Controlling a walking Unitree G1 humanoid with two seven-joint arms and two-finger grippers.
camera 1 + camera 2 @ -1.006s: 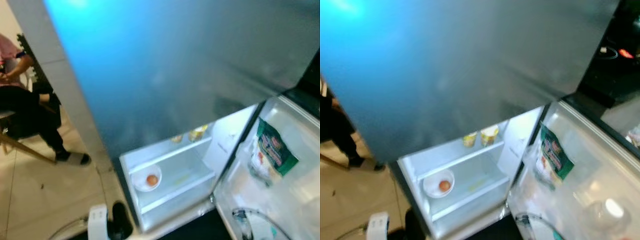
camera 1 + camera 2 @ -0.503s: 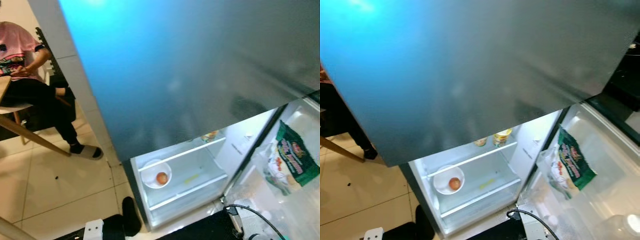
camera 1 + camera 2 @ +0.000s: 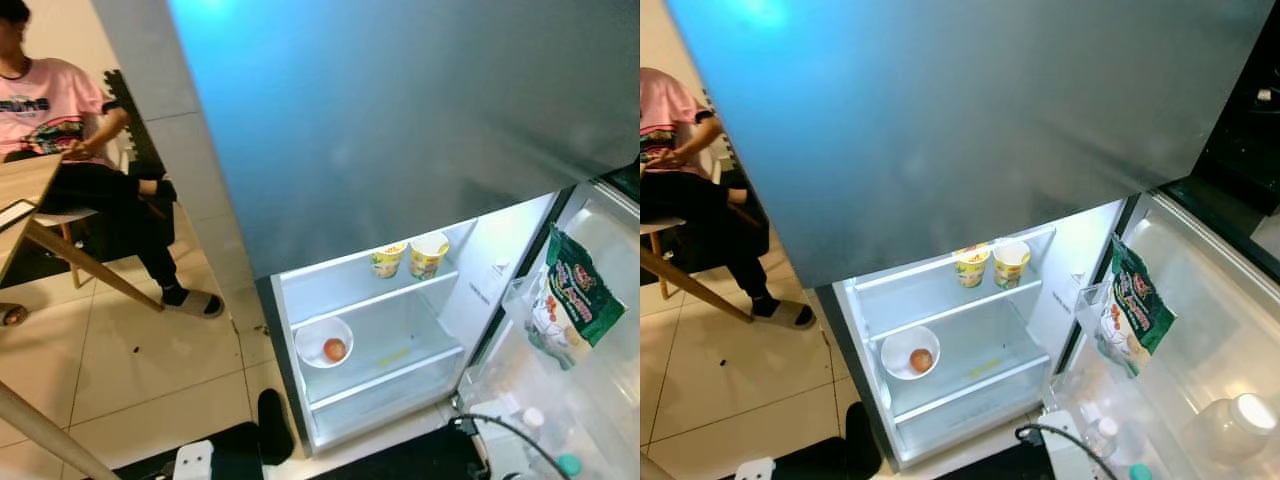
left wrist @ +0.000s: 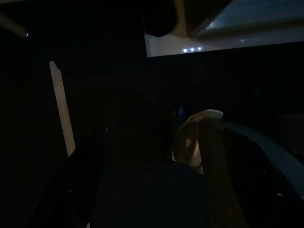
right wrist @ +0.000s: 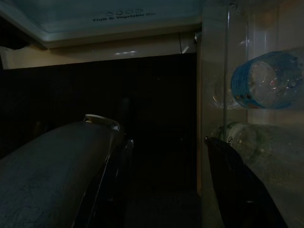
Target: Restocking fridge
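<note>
Left eye view first: we see the fridge [image 3: 300, 310] with its lower door swung open and its upper door, a smooth grey-blue metal slab, shut. Two yellow paper cups [image 3: 409, 258] sit side by side on the white upper shelf, and below them a white round bowl [image 3: 323, 342] holds one small orange-red fruit [image 3: 335, 349]. On the door rack we spot a glossy green snack bag [image 3: 576, 292], crinkled and upright. Most shelf space looks bare, so we judge the restocking barely begun.

Right wrist view: we look along the right gripper [image 5: 161, 185], fingers spread wide and holding nothing, low by the door rack, where clear plastic bottles [image 5: 259, 85] lie. Left gripper: too dark, we cannot tell its state. A person [image 3: 70, 140] sits at a wooden table [image 3: 25, 215].
</note>
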